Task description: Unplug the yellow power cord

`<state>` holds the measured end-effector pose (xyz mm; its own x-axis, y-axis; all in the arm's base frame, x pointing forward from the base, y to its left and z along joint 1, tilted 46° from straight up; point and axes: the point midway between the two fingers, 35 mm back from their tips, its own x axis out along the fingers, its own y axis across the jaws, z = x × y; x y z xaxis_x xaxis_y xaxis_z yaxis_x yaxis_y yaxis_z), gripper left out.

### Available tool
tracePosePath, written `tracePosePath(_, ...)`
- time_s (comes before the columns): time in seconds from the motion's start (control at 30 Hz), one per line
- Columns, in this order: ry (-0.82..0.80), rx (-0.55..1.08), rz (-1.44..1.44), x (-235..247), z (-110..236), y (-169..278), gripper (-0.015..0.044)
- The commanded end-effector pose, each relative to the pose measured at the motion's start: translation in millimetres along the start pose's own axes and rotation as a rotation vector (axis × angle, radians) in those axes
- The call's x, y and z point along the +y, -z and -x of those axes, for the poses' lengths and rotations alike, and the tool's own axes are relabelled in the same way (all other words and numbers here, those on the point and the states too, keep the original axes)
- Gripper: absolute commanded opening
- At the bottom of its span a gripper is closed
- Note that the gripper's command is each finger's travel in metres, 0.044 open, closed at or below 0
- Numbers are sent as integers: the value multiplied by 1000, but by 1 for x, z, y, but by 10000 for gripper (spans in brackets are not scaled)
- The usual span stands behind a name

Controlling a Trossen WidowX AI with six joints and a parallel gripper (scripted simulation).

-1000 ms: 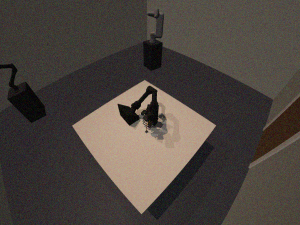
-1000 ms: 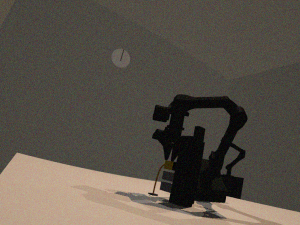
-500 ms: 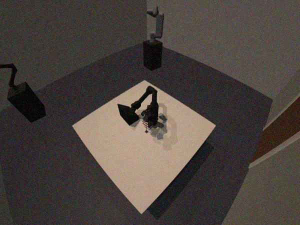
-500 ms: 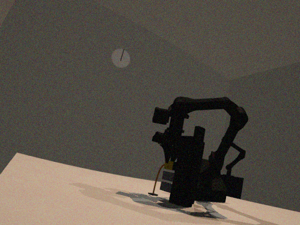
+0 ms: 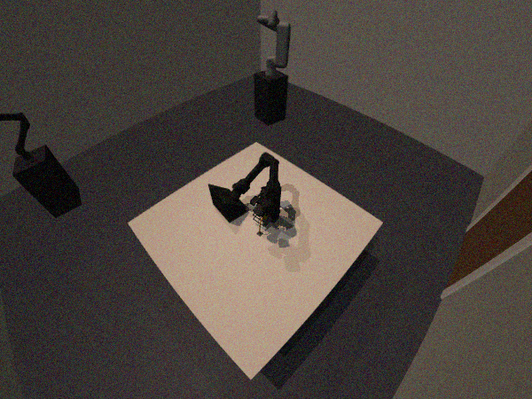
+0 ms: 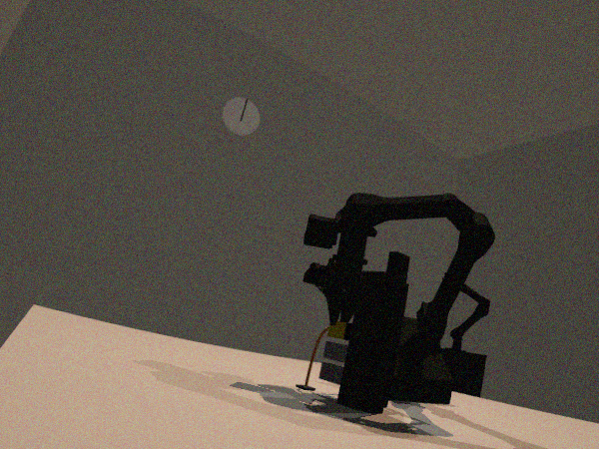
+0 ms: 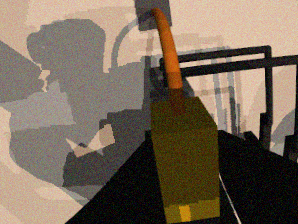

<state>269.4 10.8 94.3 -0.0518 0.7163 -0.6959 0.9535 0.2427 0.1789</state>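
The yellow plug [image 6: 337, 330] [image 7: 185, 155] sits directly above the grey power strip [image 6: 334, 351], whose right part is hidden behind a dark block. I cannot see whether its prongs are in the socket. My gripper [image 6: 340, 319] [image 7: 183, 145] points down and is just above the yellow plug, not gripping it. The orange-yellow cord [image 6: 312, 356] [image 7: 169, 55] leaves the plug, bends down and ends at a small dark square foot [image 5: 260, 233] [image 6: 305, 387] [image 7: 145, 22] on the table.
A tall dark block [image 6: 374, 344] stands close beside the plug and strip. A black wire rack [image 7: 267, 90] is near the plug on the right of the wrist view. A dark slanted box [image 5: 226, 205] stands near the arm's base on the pale table [image 5: 248, 310].
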Motion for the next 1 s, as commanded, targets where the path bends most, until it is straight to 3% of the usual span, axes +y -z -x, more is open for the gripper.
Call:
tracePosePath(0.0, -1, -6, 2, 1, 1, -8, 0)
tracePosePath(0.73, -3, -8, 1, 1, 3, -43, 0)
tracePosePath(0.97, -4, -4, 1, 1, 3, -38, 184)
